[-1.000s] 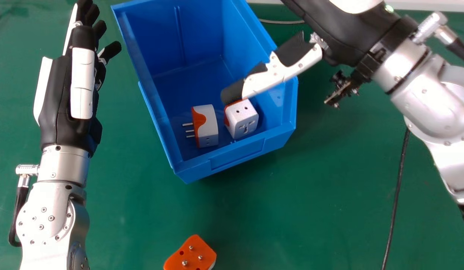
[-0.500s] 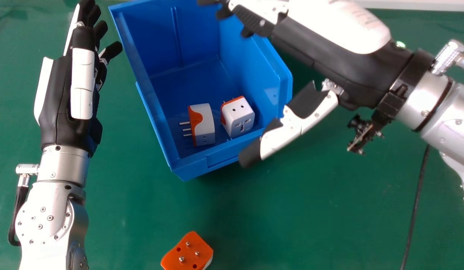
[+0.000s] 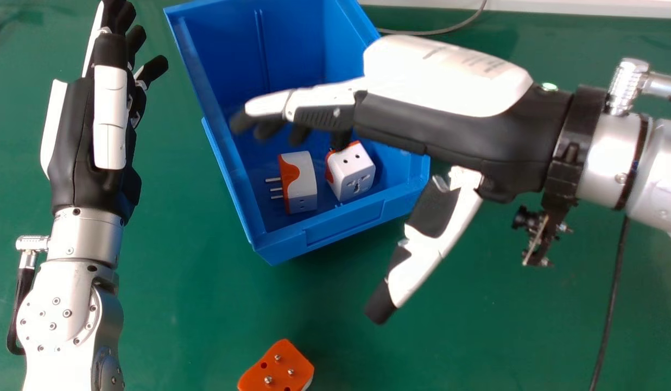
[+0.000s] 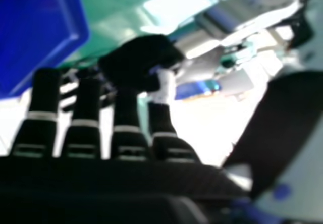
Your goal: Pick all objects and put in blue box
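Head view: the right hand (image 3: 444, 119) spans the smooth blue box's (image 3: 343, 229) right rim, fingers extended, thumb wide, grasping nothing. Inside, near the front wall, lie two blocky white-and-orange adapters (image 3: 301, 182). Across bare green tabletop (image 3: 476, 315), an orange-faced adapter (image 3: 276, 369) lies pins up; left hand (image 3: 91, 119) beside the box.

Right hand view: nothing between straight fingers and thumb.

Head view from above, farther back, facing forward and down over the bench (image 3: 476, 336), right hand view close up from the right robot hand (image 3: 455, 130), facing toward the left robot hand (image 3: 75, 141), that hand and the blue box (image 3: 286, 248) in both.
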Robot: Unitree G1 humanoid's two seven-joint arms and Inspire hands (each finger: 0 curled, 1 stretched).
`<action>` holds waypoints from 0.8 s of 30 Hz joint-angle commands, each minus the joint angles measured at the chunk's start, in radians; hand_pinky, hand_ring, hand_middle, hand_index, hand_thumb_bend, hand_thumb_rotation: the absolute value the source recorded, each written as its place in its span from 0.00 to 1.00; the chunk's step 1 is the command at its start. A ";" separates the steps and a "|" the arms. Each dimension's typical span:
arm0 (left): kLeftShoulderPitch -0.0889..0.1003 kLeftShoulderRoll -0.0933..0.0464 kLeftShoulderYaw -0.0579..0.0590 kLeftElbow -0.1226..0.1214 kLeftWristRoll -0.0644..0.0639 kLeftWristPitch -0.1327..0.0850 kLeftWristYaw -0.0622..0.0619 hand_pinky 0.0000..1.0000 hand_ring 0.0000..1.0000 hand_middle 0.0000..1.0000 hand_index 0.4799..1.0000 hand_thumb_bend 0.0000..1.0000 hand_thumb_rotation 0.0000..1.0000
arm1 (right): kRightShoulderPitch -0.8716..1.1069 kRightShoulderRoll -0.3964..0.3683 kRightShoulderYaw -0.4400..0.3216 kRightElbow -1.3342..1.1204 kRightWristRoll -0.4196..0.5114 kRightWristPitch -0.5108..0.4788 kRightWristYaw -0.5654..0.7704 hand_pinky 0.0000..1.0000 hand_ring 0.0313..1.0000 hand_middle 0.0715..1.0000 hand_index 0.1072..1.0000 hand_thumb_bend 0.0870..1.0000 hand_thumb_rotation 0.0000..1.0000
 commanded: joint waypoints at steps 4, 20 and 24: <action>-0.013 0.012 0.000 -0.012 0.000 -0.019 -0.003 0.89 0.98 0.99 0.94 0.86 0.98 | -0.065 -0.049 0.022 -0.114 -0.013 0.095 0.057 0.58 0.71 0.77 0.79 0.95 0.18; -0.017 0.018 0.001 -0.007 -0.006 -0.024 -0.009 0.89 0.98 0.99 0.94 0.87 0.98 | -0.103 -0.091 0.083 -0.176 -0.028 0.182 0.122 0.52 0.65 0.73 0.70 0.93 0.08; -0.015 0.019 0.000 -0.012 -0.001 -0.021 -0.004 0.89 0.98 1.00 0.94 0.87 0.98 | -0.086 -0.087 0.118 -0.181 -0.064 0.158 0.112 0.52 0.65 0.72 0.70 0.93 0.08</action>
